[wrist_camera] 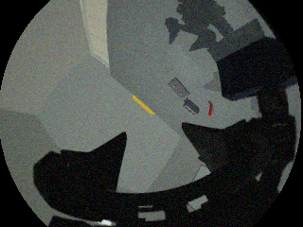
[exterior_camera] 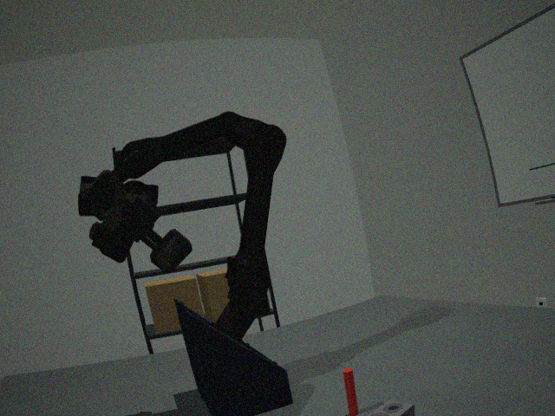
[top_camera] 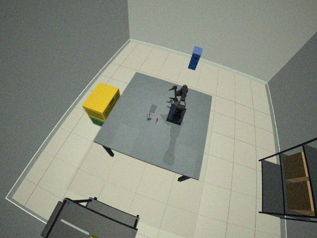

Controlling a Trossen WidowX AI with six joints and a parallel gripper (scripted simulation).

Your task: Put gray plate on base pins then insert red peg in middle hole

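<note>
The gray plate (top_camera: 149, 115) (wrist_camera: 191, 106), a small block with holes along its top, lies on the table. A gray block with a round hole (exterior_camera: 405, 409), seemingly the plate, shows at the bottom edge of the exterior view. The flatter gray base (top_camera: 153, 108) (wrist_camera: 179, 87) lies just beyond the plate's end; its pins are too small to make out clearly. The red peg (top_camera: 157, 119) (exterior_camera: 350, 392) (wrist_camera: 210, 110) stands upright beside the plate, apart from it. My gripper (top_camera: 169, 94) (exterior_camera: 140, 250) (wrist_camera: 154, 130) is open and empty, high above the table and well away from all three.
A dark blue box-like object (top_camera: 176, 115) (exterior_camera: 242, 380) (wrist_camera: 251, 71) stands on the table (top_camera: 132, 133) near the arm, on the side of the peg away from the plate. Yellow crates (top_camera: 102, 95) stand on the floor beyond one table edge, and a shelf rack stands farther off.
</note>
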